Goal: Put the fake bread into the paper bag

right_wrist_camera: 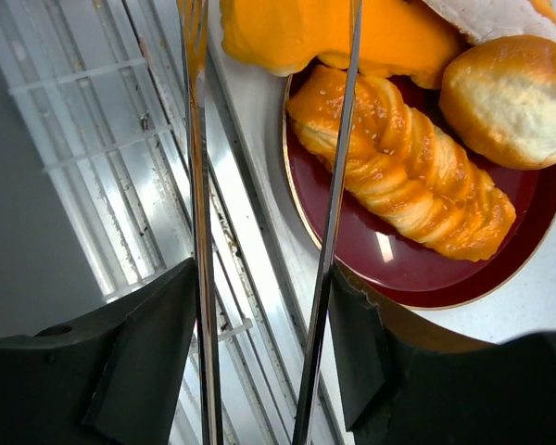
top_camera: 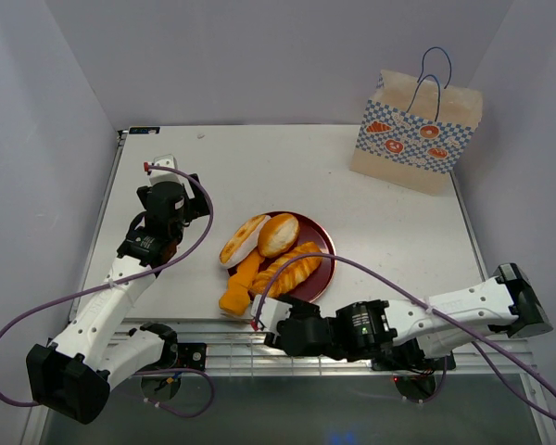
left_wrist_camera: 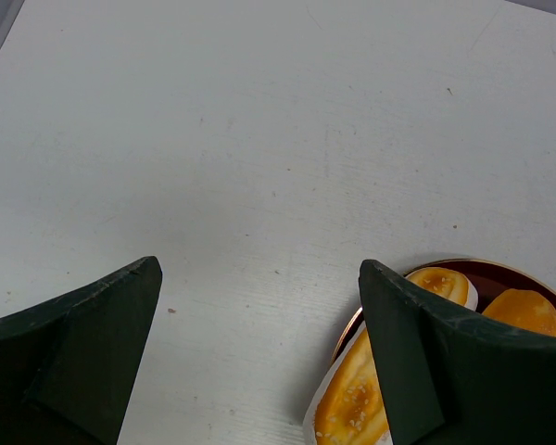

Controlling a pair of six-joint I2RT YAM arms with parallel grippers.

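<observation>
While the left gripper hangs over the table with its fingers spread wide and nothing between them, the right gripper grasps the tongs, one finger pressed to the outside of each blade.

Tongs: blades apart, running from the fingers toward the plate. Right blade crosses above the loaf and wedge. Tips are out of the wrist view, so I cannot tell whether they touch anything.

Right gripper is raised at the near table edge, over the metal grating, just beside the plate.

Bread: all of it at mid-table, on or against the dark red plate. Bun and braided loaf lie on the plate. Roll overhangs the left rim. Orange wedge lies mostly off the near-left rim, on the table.

Bag: upright at the far right corner, handles up, well apart from plate and both grippers. None of the bread is in it.
</observation>
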